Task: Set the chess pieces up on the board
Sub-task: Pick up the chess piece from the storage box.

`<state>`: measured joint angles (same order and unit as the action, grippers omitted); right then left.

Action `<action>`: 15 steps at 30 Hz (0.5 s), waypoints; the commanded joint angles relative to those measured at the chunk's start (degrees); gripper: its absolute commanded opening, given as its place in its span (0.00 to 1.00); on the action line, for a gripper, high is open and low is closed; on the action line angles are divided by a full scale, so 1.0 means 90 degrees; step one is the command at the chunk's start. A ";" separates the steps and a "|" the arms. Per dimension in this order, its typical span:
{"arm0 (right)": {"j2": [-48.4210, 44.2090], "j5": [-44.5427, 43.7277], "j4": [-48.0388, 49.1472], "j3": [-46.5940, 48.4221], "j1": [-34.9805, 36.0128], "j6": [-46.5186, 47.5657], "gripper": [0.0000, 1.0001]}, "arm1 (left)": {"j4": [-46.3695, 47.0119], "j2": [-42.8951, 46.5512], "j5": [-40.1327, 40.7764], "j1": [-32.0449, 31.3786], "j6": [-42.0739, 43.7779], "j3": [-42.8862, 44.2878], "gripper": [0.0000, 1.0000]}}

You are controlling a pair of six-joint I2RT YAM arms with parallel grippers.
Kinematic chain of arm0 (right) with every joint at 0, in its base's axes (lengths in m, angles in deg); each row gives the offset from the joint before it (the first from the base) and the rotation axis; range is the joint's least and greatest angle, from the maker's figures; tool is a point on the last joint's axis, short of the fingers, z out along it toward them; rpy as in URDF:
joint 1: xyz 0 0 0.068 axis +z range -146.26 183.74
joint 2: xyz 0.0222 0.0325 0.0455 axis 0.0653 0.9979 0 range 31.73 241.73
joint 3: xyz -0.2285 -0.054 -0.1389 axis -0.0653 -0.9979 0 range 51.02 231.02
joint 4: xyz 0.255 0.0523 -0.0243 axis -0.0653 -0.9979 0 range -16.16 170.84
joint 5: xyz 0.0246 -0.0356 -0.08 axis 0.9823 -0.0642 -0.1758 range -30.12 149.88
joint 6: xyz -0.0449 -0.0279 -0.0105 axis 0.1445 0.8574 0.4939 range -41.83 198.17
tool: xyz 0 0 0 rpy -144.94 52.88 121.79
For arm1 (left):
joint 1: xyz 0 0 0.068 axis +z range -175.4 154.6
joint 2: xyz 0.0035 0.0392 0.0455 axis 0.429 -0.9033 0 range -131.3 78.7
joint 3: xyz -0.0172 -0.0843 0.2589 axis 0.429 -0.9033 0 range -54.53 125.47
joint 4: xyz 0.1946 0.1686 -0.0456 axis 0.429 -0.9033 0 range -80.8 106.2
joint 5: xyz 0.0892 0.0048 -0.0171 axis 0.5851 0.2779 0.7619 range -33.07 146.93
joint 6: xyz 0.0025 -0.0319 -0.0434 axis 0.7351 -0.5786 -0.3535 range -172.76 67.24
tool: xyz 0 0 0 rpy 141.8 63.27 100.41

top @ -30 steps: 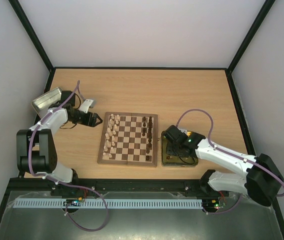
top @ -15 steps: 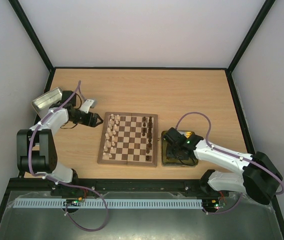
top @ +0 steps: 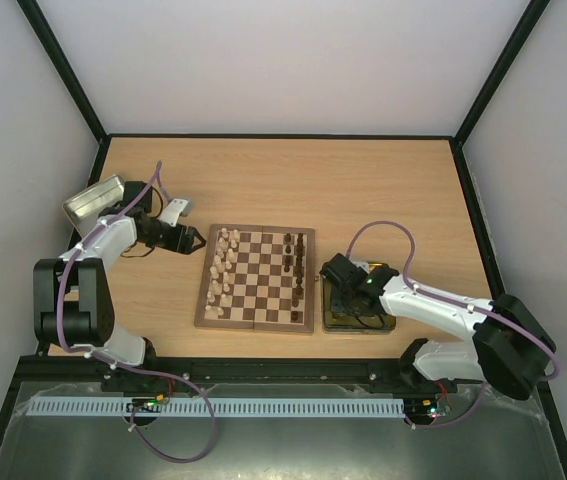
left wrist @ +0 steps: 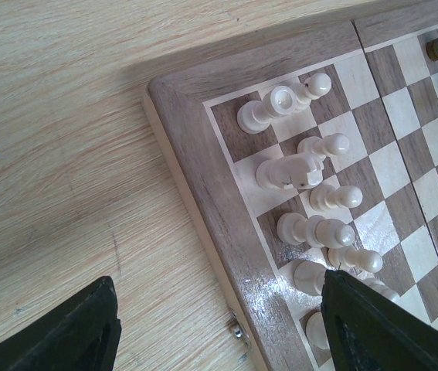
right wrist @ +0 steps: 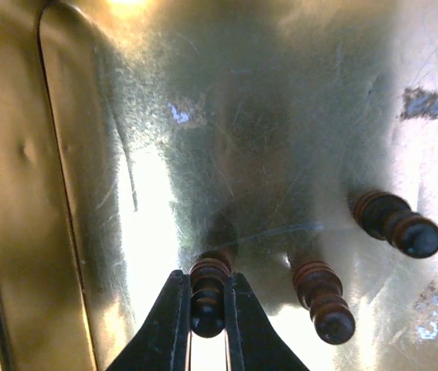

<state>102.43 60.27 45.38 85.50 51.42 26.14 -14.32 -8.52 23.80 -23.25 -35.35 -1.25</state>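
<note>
Desk (top: 363,180) carries one board (top: 256,279) at centre and two tins: silver tin (top: 93,200) far left, gold tin (top: 338,322) just beside board's right edge.

Cream pieces (top: 221,270) sit in two files on board's left side, dark pieces (top: 298,265) on its right side. Counts not resolvable from overhead.

Left arm folded. Left gripper (top: 195,240) sits just left of board's far corner, fingers spread wide, nothing between them.

Right arm low. Right gripper (right wrist: 208,325) is down in gold tin, pinching one dark pawn (right wrist: 208,286).

Only right wrist view shows tin interior: three dark pieces, pinched one included. Only left wrist view resolves individual cream pieces near the corner.
</note>
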 commanded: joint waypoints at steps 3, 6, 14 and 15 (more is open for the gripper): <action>-0.0020 -0.0556 -0.0594 0.0666 -0.0024 0.0196 0.03 | -0.0018 0.0038 -0.0048 -0.0027 -0.0020 -0.0041 0.72; -0.0052 -0.0707 -0.0933 0.1024 -0.0024 0.0312 0.02 | -0.0014 0.0033 -0.0059 -0.0033 -0.0020 -0.0034 0.72; 0.0410 -0.0738 -0.1246 0.2244 0.0131 0.0551 0.03 | -0.0025 0.0033 -0.0070 -0.0034 -0.0010 -0.0032 0.72; 0.0545 -0.0731 -0.1237 0.2406 0.0192 0.0577 0.03 | -0.0024 0.0024 -0.0070 -0.0034 -0.0010 -0.0031 0.72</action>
<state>103.85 55.85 37.18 101.52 51.71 29.53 -14.32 -8.52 23.78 -23.25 -35.33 -1.28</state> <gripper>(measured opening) 0.043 0.718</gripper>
